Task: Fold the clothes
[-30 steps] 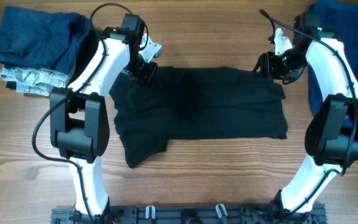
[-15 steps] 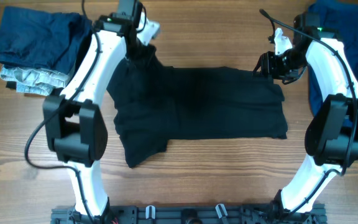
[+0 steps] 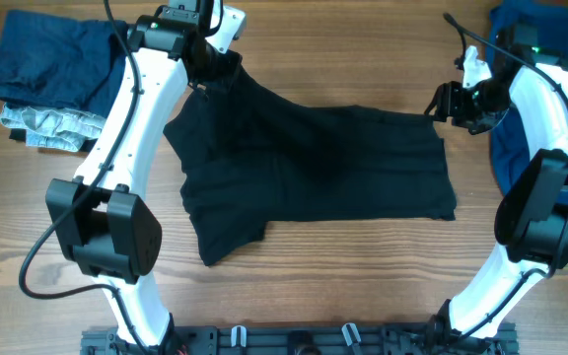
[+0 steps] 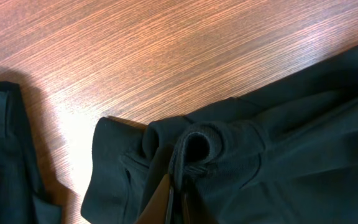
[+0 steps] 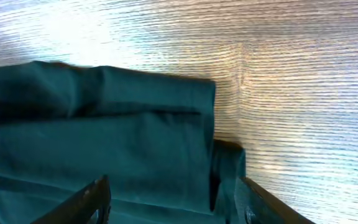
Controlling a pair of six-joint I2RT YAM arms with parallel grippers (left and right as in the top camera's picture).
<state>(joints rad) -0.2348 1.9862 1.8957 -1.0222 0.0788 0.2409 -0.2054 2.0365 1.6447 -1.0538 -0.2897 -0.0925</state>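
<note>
A black shirt (image 3: 314,163) lies spread on the wooden table (image 3: 314,296). My left gripper (image 3: 217,71) is shut on the shirt's upper left corner and holds it raised toward the table's far edge; in the left wrist view the pinched black fabric (image 4: 194,149) bunches over the closed fingers (image 4: 178,202). My right gripper (image 3: 449,102) is open at the shirt's upper right corner. In the right wrist view the fingers (image 5: 173,202) straddle the fabric's edge (image 5: 135,137).
A pile of folded dark blue and grey clothes (image 3: 57,79) sits at the far left. A blue garment (image 3: 550,59) lies at the far right behind the right arm. Bare wood shows along the front of the table.
My left gripper has moved up and away with the shirt's left corner, stretching it. My right gripper has shifted a little to the right at the shirt's right corner.
</note>
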